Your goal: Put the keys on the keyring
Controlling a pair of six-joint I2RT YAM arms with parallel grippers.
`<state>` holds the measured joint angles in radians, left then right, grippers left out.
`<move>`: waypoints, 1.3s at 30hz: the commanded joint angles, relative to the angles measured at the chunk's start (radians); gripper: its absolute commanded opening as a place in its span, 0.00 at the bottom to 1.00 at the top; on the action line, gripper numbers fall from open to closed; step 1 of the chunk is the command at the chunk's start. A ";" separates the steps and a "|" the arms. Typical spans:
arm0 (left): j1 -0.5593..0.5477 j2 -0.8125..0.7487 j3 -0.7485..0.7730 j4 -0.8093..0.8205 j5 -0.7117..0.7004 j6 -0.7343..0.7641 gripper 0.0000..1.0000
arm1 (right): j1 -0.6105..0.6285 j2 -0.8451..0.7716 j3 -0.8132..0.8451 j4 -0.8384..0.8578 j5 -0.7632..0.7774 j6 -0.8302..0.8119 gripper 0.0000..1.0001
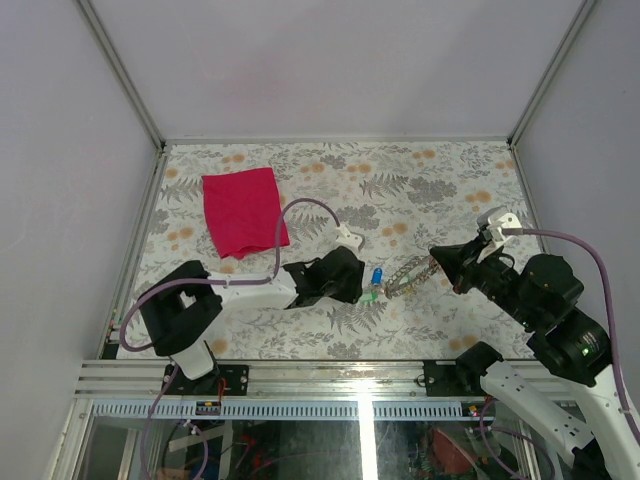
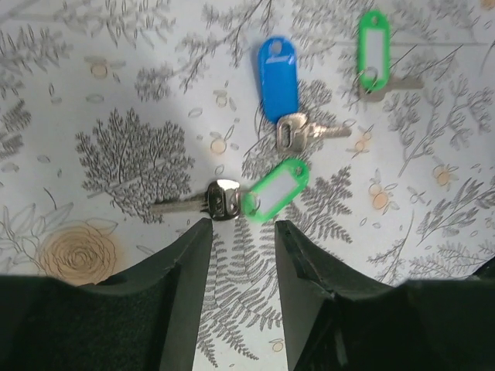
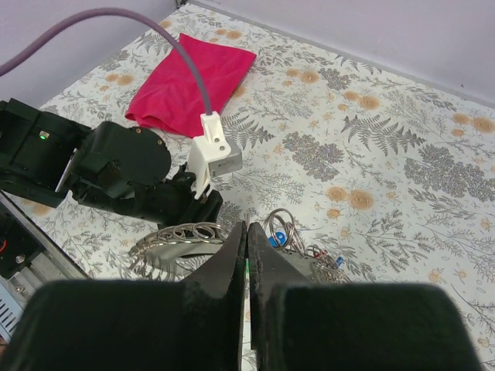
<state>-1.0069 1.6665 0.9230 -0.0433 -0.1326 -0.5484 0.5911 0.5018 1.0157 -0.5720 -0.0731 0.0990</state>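
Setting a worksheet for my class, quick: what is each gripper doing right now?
Left gripper: open, holding nothing, just above the keys.
Right gripper: closed on the keyring.

**Left arm** (image 1: 250,290): white link shells, matt black joint housings.
**Left gripper** (image 2: 241,226): two black wedge-shaped fingers (image 2: 182,270) with flat inner faces and a dull finish.
**White bracket** (image 3: 210,151), just behind that gripper: small holes, grey block at its side. A mauve-grey cable (image 1: 305,202) leaves its top.
**Green light** (image 3: 40,134): small, on a black housing farther back from the gripper.
**Right arm** (image 1: 530,400): same white shells and bulky black joints, one with a green lamp (image 1: 583,350).
**Right gripper** (image 3: 247,232): black tapered fingers on a broad black body, blurred.
**Second bracket** (image 1: 497,222), behind it: white, probably the same type. It carries a second mauve cable (image 1: 560,236).
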 commanded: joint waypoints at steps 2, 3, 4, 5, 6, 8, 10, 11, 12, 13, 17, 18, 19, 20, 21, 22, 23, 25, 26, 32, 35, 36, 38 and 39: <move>0.006 -0.003 -0.070 0.091 0.044 -0.080 0.39 | 0.004 0.010 0.003 0.093 -0.023 0.011 0.00; 0.005 -0.003 -0.075 0.097 0.049 -0.088 0.39 | 0.005 0.010 0.002 0.093 -0.023 0.010 0.00; 0.005 -0.001 -0.079 0.103 0.052 -0.094 0.39 | 0.004 0.010 0.001 0.093 -0.022 0.010 0.00; 0.005 0.002 -0.083 0.109 0.057 -0.099 0.39 | 0.005 0.010 -0.001 0.095 -0.022 0.010 0.00; 0.005 0.004 -0.085 0.113 0.061 -0.103 0.39 | 0.004 0.011 -0.002 0.095 -0.022 0.011 0.00; 0.006 0.011 -0.089 0.121 0.065 -0.108 0.39 | 0.004 0.014 -0.003 0.096 -0.024 0.012 0.00; 0.008 0.019 -0.092 0.129 0.065 -0.110 0.39 | 0.004 0.015 -0.002 0.095 -0.027 0.014 0.00; 0.010 0.025 -0.093 0.133 0.066 -0.110 0.39 | 0.005 0.016 -0.002 0.094 -0.027 0.014 0.00; 0.014 0.032 -0.096 0.140 0.067 -0.110 0.40 | 0.005 0.017 -0.001 0.093 -0.026 0.015 0.00; 0.020 0.039 -0.098 0.148 0.075 -0.110 0.40 | 0.005 0.017 -0.001 0.092 -0.025 0.015 0.00; 0.047 0.073 -0.112 0.181 0.105 -0.116 0.40 | 0.005 0.020 0.000 0.089 -0.024 0.015 0.00; 0.052 0.078 -0.115 0.187 0.108 -0.115 0.40 | 0.004 0.020 0.001 0.087 -0.022 0.015 0.00; 0.058 0.083 -0.116 0.190 0.109 -0.112 0.40 | 0.005 0.019 0.001 0.087 -0.021 0.016 0.00; 0.063 0.089 -0.115 0.192 0.113 -0.111 0.40 | 0.006 0.019 0.000 0.088 -0.021 0.016 0.00; 0.070 0.094 -0.112 0.193 0.116 -0.105 0.40 | 0.005 0.019 0.001 0.087 -0.021 0.017 0.00; 0.079 0.100 -0.112 0.198 0.120 -0.100 0.40 | 0.004 0.019 0.000 0.086 -0.021 0.018 0.00; 0.086 0.108 -0.109 0.202 0.127 -0.097 0.40 | 0.004 0.018 0.001 0.085 -0.021 0.018 0.00; 0.102 0.122 -0.102 0.209 0.138 -0.089 0.38 | 0.005 0.017 0.001 0.083 -0.020 0.018 0.00; 0.109 0.130 -0.096 0.208 0.143 -0.082 0.35 | 0.004 0.016 0.001 0.081 -0.018 0.019 0.00; 0.145 0.175 -0.059 0.199 0.159 -0.046 0.30 | 0.004 0.009 0.001 0.074 -0.014 0.024 0.00; 0.156 0.198 -0.039 0.193 0.165 -0.027 0.30 | 0.004 0.008 0.001 0.068 -0.015 0.027 0.00; 0.159 0.207 -0.030 0.191 0.166 -0.022 0.30 | 0.005 0.007 0.002 0.067 -0.014 0.027 0.00; 0.164 0.222 -0.018 0.188 0.170 -0.015 0.30 | 0.004 0.005 0.003 0.065 -0.011 0.025 0.00; 0.168 0.230 -0.012 0.187 0.172 -0.012 0.30 | 0.004 0.003 0.002 0.066 -0.010 0.025 0.00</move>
<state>-0.8574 1.8294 0.9024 0.2028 0.0463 -0.6128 0.5911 0.5171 1.0023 -0.5716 -0.0731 0.1139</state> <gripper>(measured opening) 0.301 0.010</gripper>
